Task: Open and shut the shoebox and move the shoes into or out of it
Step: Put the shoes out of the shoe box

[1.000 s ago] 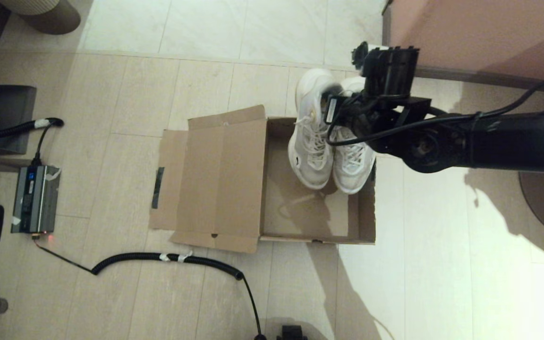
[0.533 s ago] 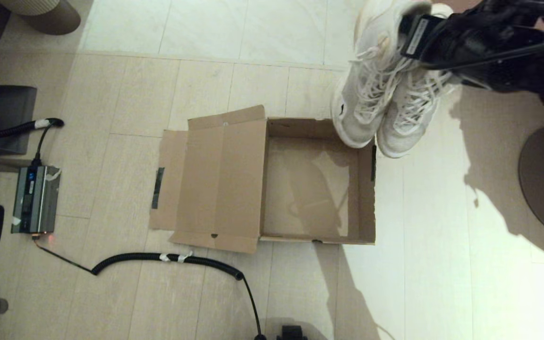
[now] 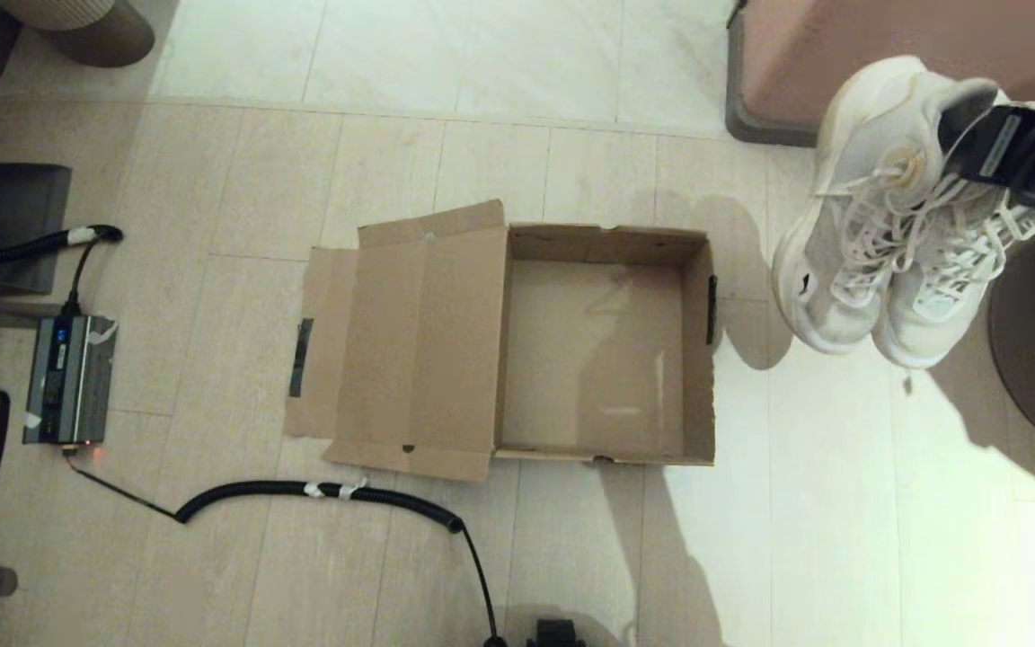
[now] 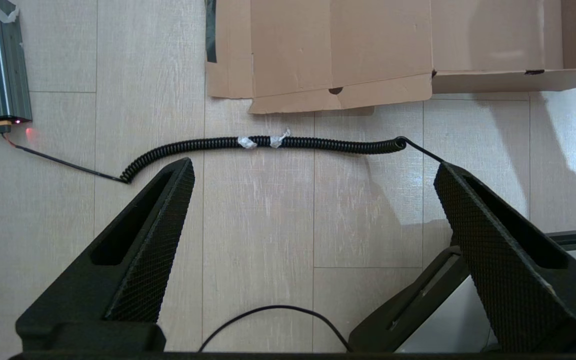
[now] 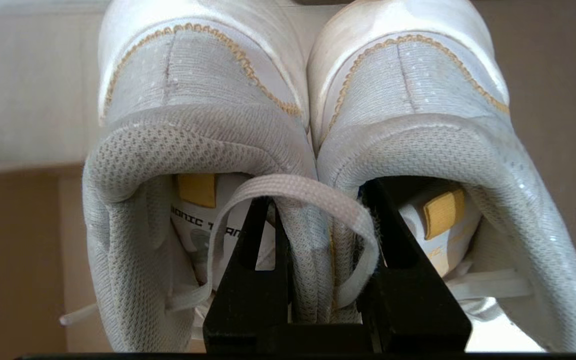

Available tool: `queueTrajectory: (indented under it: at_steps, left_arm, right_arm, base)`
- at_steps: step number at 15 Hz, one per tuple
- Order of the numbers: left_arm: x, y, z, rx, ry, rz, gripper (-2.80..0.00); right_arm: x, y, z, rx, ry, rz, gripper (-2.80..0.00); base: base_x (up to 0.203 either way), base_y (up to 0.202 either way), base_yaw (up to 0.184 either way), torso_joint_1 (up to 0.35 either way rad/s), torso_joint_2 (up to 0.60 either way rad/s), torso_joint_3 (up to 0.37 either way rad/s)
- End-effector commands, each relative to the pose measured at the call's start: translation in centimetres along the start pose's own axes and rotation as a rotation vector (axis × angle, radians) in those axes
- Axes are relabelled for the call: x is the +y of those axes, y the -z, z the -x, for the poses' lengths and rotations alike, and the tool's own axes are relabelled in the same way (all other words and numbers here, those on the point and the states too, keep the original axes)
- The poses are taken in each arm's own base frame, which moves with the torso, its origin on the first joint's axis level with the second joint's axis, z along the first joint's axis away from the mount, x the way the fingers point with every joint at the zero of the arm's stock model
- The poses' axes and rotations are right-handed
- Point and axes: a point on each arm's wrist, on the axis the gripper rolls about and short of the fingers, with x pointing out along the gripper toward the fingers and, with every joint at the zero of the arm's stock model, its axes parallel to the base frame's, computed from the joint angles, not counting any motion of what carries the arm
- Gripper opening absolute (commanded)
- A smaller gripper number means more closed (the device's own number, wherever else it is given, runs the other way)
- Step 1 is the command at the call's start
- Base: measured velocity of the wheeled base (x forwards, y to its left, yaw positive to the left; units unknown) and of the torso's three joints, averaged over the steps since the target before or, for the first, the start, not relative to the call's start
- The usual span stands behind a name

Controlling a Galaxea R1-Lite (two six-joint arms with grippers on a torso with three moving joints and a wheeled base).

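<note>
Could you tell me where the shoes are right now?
The shoes hang from the right gripper, off the floor, right of the empty shoebox.

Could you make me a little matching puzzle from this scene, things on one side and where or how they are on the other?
Things:
1. shoes
2. shoebox
3. coiled cable
4. left gripper

States:
A. open, empty inside
B. lying on the floor
C. fingers apart, holding nothing
D. pinched by their inner collars in the right gripper

Pairs: 1-D, 2-A, 3-B, 4-C

shoes (image 3: pixel 886 252) hang off to the right of the shoebox (image 3: pixel 603 445), coiled cable (image 3: pixel 320 491) on floor in front
</note>
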Motion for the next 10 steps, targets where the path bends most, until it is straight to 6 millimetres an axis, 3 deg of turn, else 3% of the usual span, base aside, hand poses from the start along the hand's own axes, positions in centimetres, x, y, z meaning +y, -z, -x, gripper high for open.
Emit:
queueTrajectory:
  at_steps: [1,5,10]
  left_arm:
    - [0.0,0.2,-0.1,0.009,0.0,0.0,0.0]
    - [0.0,0.2,-0.1,0.009,0.001,0.0,0.0]
    - [0.0,0.2,-0.1,0.008,-0.001,0.0,0.0]
  right_arm:
    - [-1.4,1.3,0.7,0.004,0.004,0.01,-2.8]
    - [-3.8,8.4,-2.5,0.041,0.028,0.098,-2.8]
    - [-5.6,14.4,-5.9,0.092,0.054,0.119,-2.8]
  base:
    - [0.0,0.0,0.0,0.0,0.0,0.0]
    - [0.0,0.0,0.0,0.0,0.0,0.0]
    - [0.0,0.0,0.0,0.0,0.0,0.0]
